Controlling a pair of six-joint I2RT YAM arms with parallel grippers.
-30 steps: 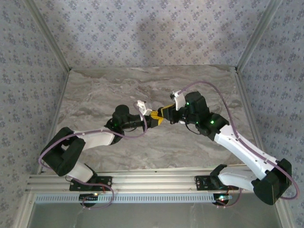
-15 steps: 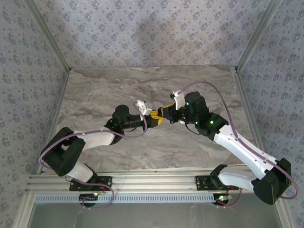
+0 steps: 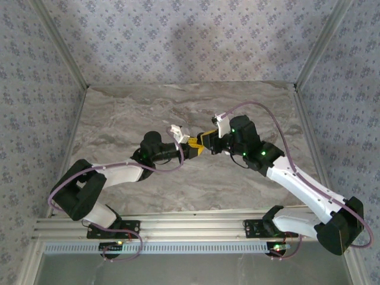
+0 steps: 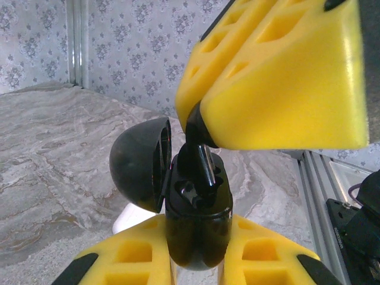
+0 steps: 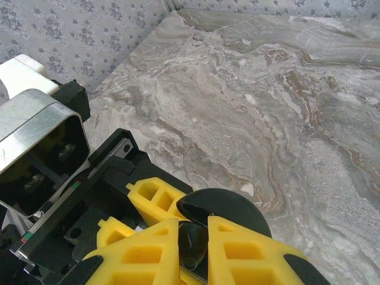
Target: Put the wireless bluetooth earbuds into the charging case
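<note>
scene: two robot arms meet fingertip to fingertip above the middle of a grey marble table [image 3: 119,119], inside walls of patterned paper.
left gripper [image 4: 198,258]: its yellow fingers [image 4: 133,252] are clamped narrowly on either side of the charging case, holding it clear of the table.
charging case [image 4: 198,228]: a glossy black, rounded body, upright between the left gripper's fingers and rising past their tips.
lid [image 4: 138,164]: black and dome-shaped, hinged open and standing to the left of the case body in the left wrist view.
right gripper [image 4: 191,119]: it comes in from above the case, yellow fingers pressed together on a small dark piece at their tips.
black earbud [image 4: 199,155]: pinched at the very tips of the right gripper, directly over the case opening, its lower end touching the case top; how deep it sits, i cannot tell.
right wrist view: the right gripper [image 5: 193,230] shows the earbud in the slit between its fingers, the open lid just beyond their tips.
white object [image 4: 126,218]: lies on the table beyond the left gripper, partly hidden by the case; too little shows to name it.
</note>
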